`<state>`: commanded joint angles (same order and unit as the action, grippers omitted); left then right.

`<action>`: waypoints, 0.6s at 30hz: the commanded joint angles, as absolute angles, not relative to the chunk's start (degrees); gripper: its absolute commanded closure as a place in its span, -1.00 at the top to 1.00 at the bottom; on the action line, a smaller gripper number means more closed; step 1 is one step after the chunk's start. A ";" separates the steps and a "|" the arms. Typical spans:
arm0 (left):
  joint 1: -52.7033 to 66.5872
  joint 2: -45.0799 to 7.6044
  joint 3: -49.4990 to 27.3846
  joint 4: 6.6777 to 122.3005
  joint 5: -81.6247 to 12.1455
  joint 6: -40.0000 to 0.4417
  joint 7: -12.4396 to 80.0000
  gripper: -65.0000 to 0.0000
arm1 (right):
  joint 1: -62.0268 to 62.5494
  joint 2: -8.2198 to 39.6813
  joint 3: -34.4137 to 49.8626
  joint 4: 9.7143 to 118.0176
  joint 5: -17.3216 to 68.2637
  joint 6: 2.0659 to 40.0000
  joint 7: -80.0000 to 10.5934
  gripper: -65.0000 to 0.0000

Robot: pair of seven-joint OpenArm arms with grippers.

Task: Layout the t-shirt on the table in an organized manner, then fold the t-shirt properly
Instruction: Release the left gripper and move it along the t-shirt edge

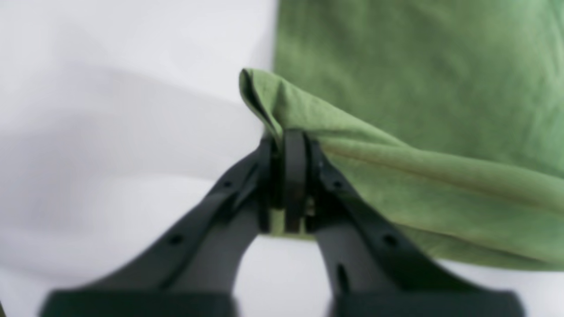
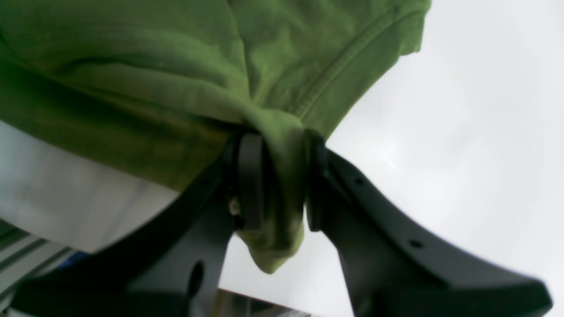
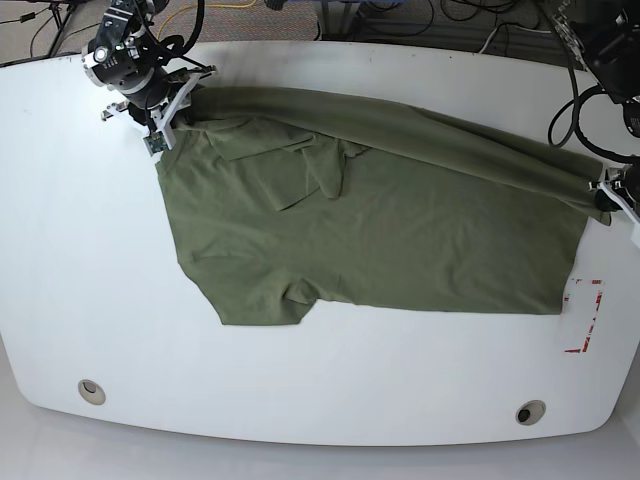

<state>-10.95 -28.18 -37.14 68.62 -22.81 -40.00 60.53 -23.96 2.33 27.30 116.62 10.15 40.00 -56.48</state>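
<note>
1. Olive-green short-sleeved cotton t-shirt (image 3: 400,230), soft, no print, spread across the middle of the large glossy white table (image 3: 90,300). It runs from near the far-left corner to the right edge in the base view.
2. Far edge of the t-shirt is lifted and pulled into a taut ridge between the two grippers. The near part lies flat on the table.
3. Loose wrinkled folds bunch in the far-left part of the cloth. A sleeve sticks out toward the near edge, at the left end of the hem.
4. Right end of the t-shirt sits just beside the red tape rectangle (image 3: 588,316) near the table's right edge. Two round metal grommets (image 3: 91,390) sit well clear of the cloth along the near edge.
5. Right gripper (image 2: 277,185): black jaws nearly closed, clamped on a thick wad of fabric. A stitched hem runs just above the pinch and a tail of cloth hangs below the fingers. In the base view it is at the table's far-left corner, arm angled down onto the cloth.
6. Left gripper (image 1: 291,180): black jaws almost fully together, pinching a thin folded edge of the t-shirt. The fold sticks up above the fingertips and cloth drapes away to the right in the wrist view. In the base view it is at the table's right edge, mostly out of view.
7. Cables and equipment lie beyond the far edge.
</note>
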 joint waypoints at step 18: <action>-10.33 -29.85 -41.27 75.47 -23.43 -40.00 60.88 0.22 | -23.52 2.33 27.30 116.79 10.59 40.00 -56.40 -0.57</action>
<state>-10.33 -29.85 -41.27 75.47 -23.43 -40.00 60.88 -23.52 2.33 27.30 116.79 10.59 40.00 -56.40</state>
